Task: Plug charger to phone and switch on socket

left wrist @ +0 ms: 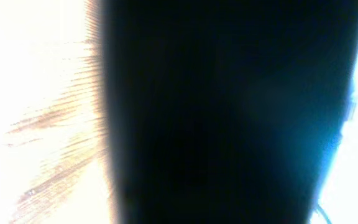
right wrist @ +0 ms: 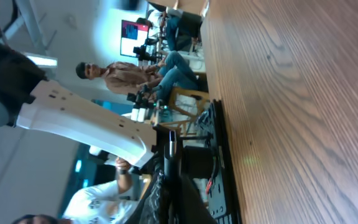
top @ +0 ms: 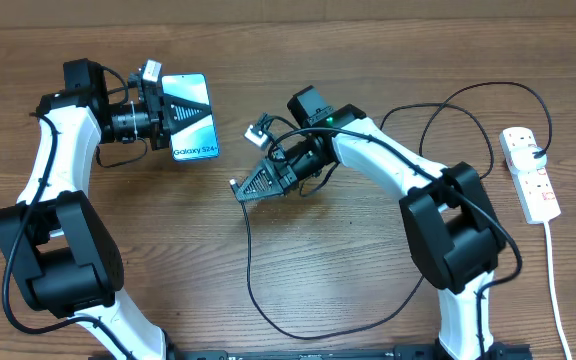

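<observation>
A wooden desk point(top: 368, 60) is seen from overhead and fills the frame.

Two white-and-black robot arms are based at the bottom edge. The left arm point(top: 53, 160) is bent up toward the upper left. The right arm point(top: 398, 165) is stretched from lower right toward the ctr.

The socket point(top: 531, 180), a white power strip w/ red-marked switches, is laid lengthwise at the right edge. A black plug point(top: 538, 153) is seated in its upper part, and a white lead point(top: 556, 280) is trailed down to the bottom right corner.

The phone point(top: 194, 148) is held off the desk, screen up, in the upper left, well apart from the socket.

The charger point(top: 249, 260), a thin black cable, is looped from the plug across the upper right, behind the right arm, then swept round the bottom ctr and up.

The left gripper point(top: 200, 112) is held w/ its fingers closed on the phone, one across its screen. The left wrist view is blocked by a dark blur w/ a teal glow at its right edge.

The right gripper point(top: 240, 187) is pointed lower left at the ctr, fingers together. The cable's free end is met at its tip, but whether it's pinched can't be told.
</observation>
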